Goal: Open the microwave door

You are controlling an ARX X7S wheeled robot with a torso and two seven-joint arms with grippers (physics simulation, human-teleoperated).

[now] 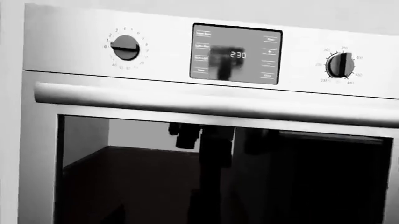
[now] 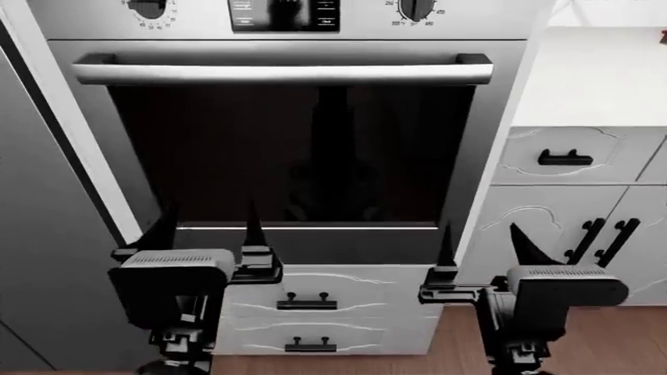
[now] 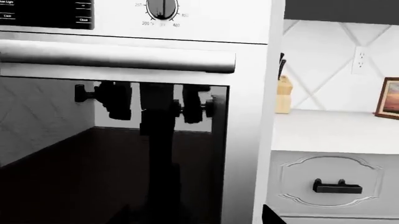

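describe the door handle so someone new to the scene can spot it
Find the built-in stainless appliance left of the white cabinets. Under its control panel and above the dark glass window, a horizontal silver bar handle spans the door; unlike the small black drawer pulls, it is long and metallic.

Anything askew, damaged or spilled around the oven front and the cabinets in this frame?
Nothing stands out. The appliance door sits shut and square, its bar handle level, and the drawers below are closed. Both pincers, left and right, hover open in front, touching nothing.
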